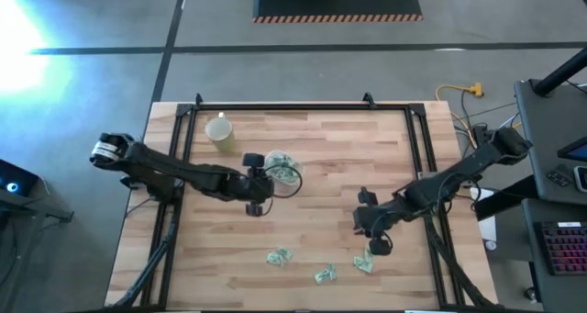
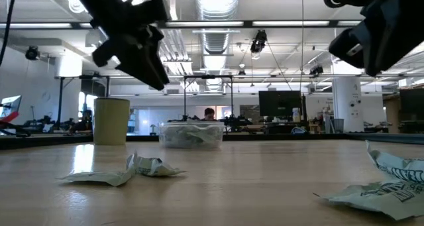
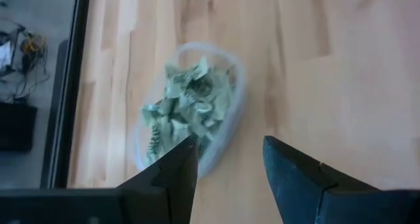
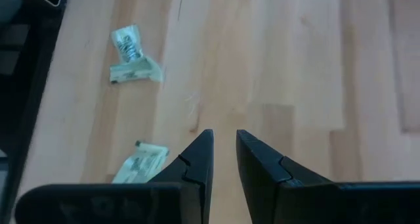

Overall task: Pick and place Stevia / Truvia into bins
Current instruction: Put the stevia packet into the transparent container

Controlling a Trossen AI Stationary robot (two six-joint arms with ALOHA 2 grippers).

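The Stevia sachets (image 1: 278, 256) lie in two places: three loose ones in the lower middle of the high view, on the bare wood, and a crumpled heap already inside the clear tub (image 1: 282, 169), which stands near the centre left of that view. The nearest loose sachet (image 1: 364, 263) is just below the right end effector. I judge these packets to be very light, thin and soft; they look creased, so some edges stand up from the tabletop (image 1: 330, 148). A raised edge or fold is probably the best place to pinch, because a flat paper can slide away under the fingers.

The right end effector (image 4: 224, 159) hangs over the wood, its fingers nearly together with only a narrow gap, and nothing between them. The left end effector (image 3: 226, 168) is beside the tub, fingers spread and empty. A pale yellow cup (image 1: 220, 132) stands in the upper left of the tabletop, apart from the tub.
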